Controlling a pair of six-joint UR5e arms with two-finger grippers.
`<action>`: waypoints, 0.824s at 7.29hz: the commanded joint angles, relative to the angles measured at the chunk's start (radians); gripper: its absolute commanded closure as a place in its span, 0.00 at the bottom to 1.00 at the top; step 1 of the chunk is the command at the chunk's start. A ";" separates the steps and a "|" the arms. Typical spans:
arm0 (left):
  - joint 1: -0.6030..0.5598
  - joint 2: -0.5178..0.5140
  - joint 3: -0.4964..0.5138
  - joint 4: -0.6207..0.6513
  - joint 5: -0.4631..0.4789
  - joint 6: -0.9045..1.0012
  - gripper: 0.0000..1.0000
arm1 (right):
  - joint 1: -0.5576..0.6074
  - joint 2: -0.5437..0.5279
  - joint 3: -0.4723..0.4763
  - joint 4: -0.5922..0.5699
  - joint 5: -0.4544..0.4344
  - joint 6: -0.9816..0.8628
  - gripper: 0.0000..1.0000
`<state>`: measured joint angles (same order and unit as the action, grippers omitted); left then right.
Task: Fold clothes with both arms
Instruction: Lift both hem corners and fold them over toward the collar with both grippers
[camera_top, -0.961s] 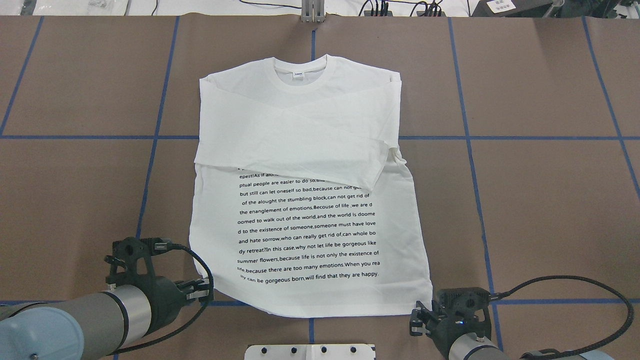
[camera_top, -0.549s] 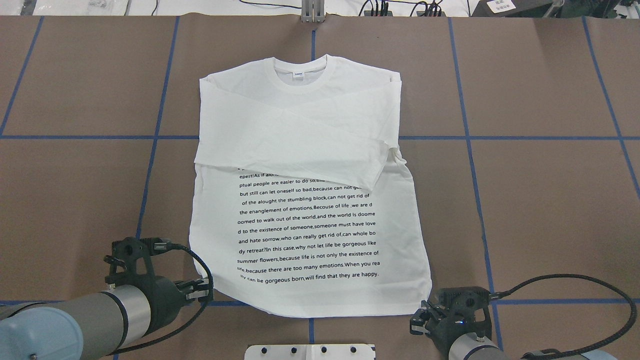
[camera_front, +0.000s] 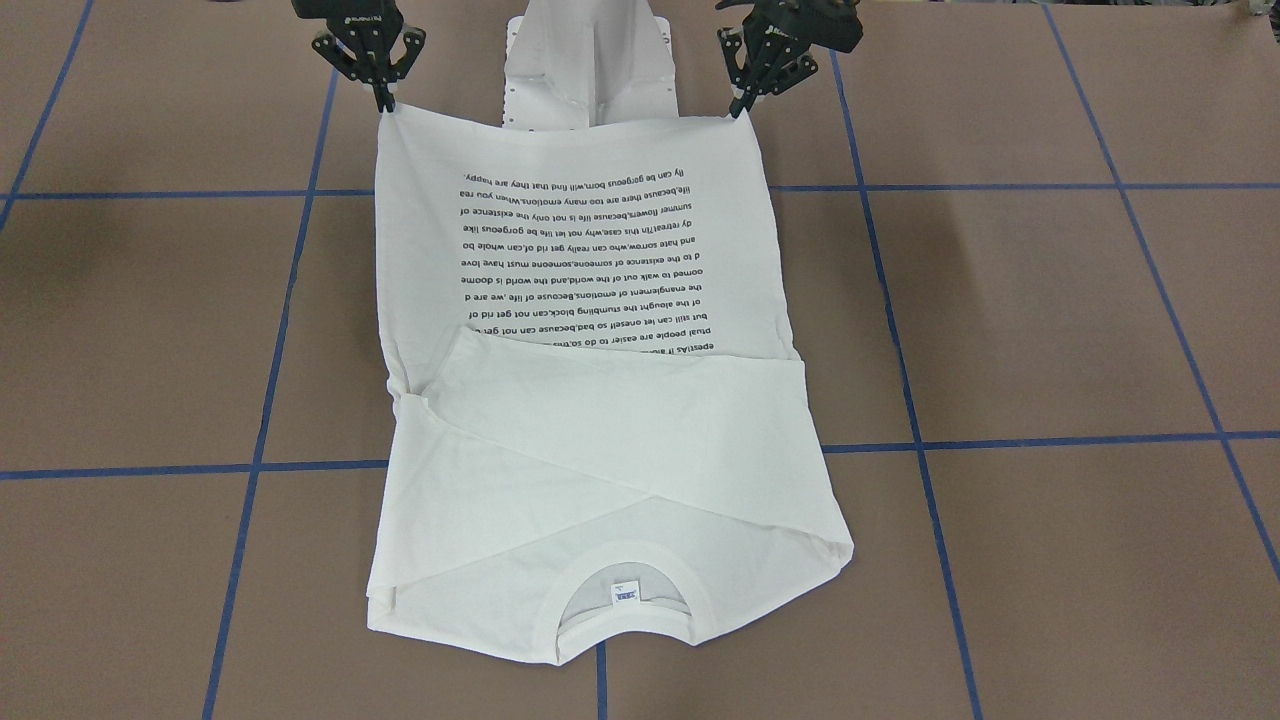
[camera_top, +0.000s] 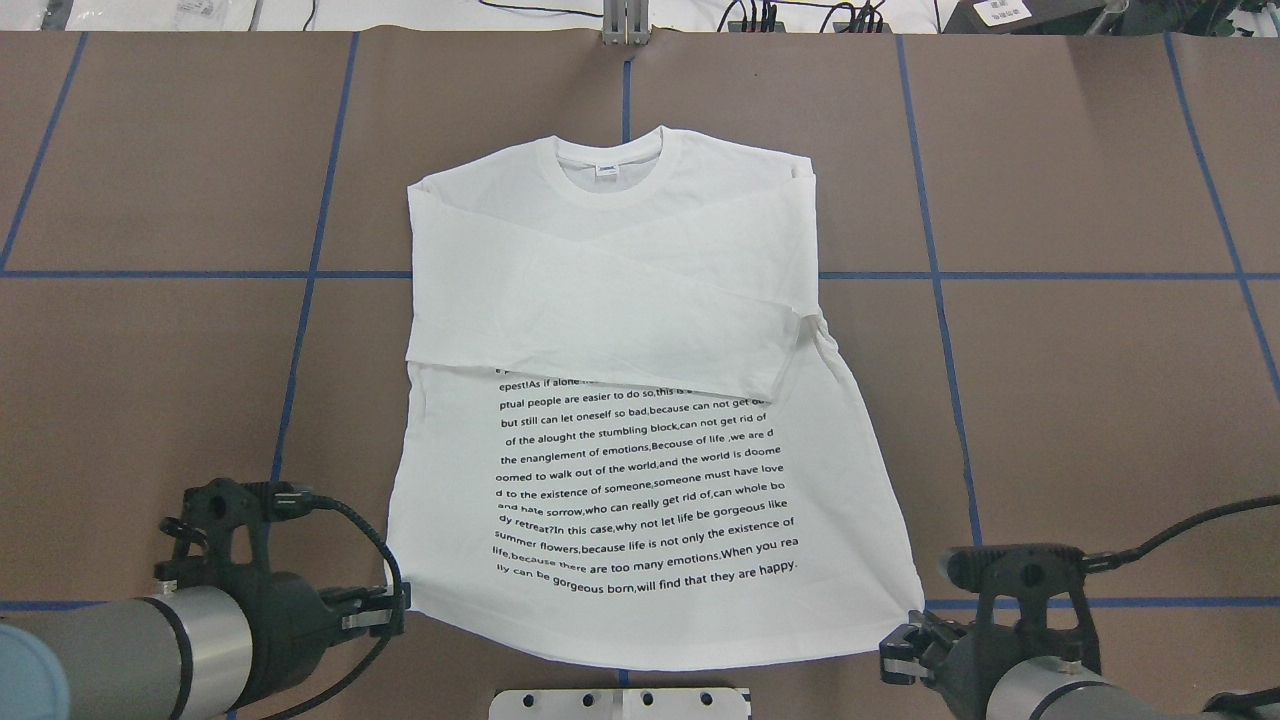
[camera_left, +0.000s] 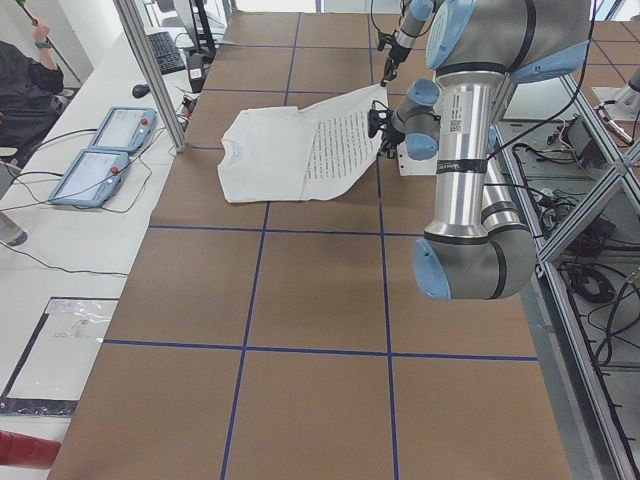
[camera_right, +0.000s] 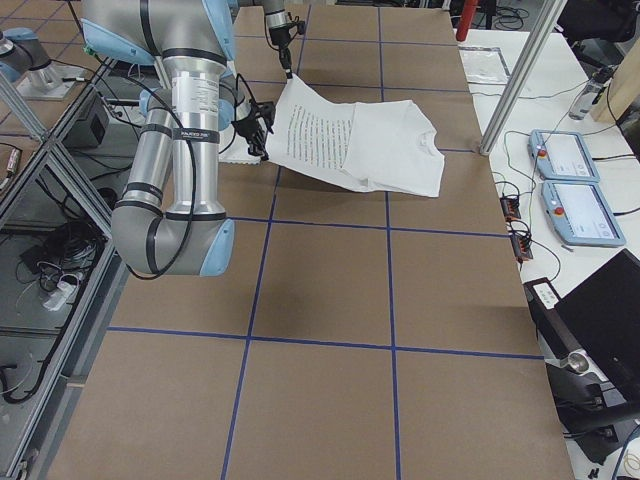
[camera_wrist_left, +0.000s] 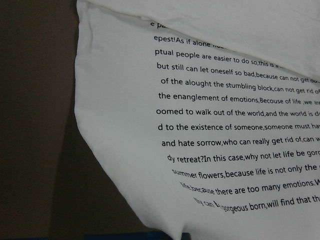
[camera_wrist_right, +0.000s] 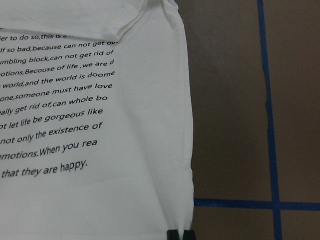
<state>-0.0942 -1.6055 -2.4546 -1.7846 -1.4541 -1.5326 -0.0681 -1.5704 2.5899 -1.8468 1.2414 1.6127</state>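
Clamping the shirt (camera_top: 640, 330) at its near hem corners: left claw (camera_top: 398, 610), right claw (camera_top: 900, 652).

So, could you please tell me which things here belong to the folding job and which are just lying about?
Job in hand:
white shirt
left tool, gripping one hem corner
right tool, gripping the other hem corner

Just lying about:
white pedestal base
control tablets
laptop
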 joint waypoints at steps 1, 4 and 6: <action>-0.016 -0.022 -0.200 0.210 -0.130 0.000 1.00 | 0.173 0.230 0.114 -0.362 0.175 -0.031 1.00; -0.258 -0.273 -0.035 0.382 -0.167 0.196 1.00 | 0.471 0.455 -0.014 -0.473 0.253 -0.308 1.00; -0.436 -0.347 0.116 0.376 -0.169 0.323 1.00 | 0.653 0.535 -0.182 -0.413 0.331 -0.408 1.00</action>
<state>-0.4222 -1.9082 -2.4211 -1.4132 -1.6215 -1.2901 0.4764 -1.0792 2.5103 -2.2995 1.5312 1.2554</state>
